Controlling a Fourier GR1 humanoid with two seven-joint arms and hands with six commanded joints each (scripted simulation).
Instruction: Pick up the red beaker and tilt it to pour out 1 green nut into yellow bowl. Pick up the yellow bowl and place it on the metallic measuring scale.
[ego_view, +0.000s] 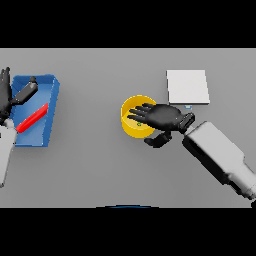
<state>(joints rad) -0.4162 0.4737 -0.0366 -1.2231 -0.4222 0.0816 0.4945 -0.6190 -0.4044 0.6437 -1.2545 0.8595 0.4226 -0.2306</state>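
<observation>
Right robot hand (162, 117) is the near thing here, on the end of a big white and grey arm that comes in from the low right. It is spread flat over the right side of the yellow bowl (131, 118), with its fingers straight across the open top and its thumb hanging down just beside the bowl. It has no hold on anything yet.

That bowl sits on the grey counter (100, 170), near the middle. A tiny green nut (138, 123) peeks out inside it, under the fingers. The metallic measuring scale (187, 86) is a pale square just up and to the right of the bowl, close by but not touching.

I think the bowl is light and stiff, with a smooth wall that could slip. A good place to hold it looks like the rim, thumb outside and fingers inside.

Far to the left is a blue tray (52, 107) with a red thing (32, 120) lying tipped inside; it may be the red beaker, but its shape is hard to make out. Left robot hand (5, 90) is cut off at the edge there, with fingers that look straight and hold nothing.
</observation>
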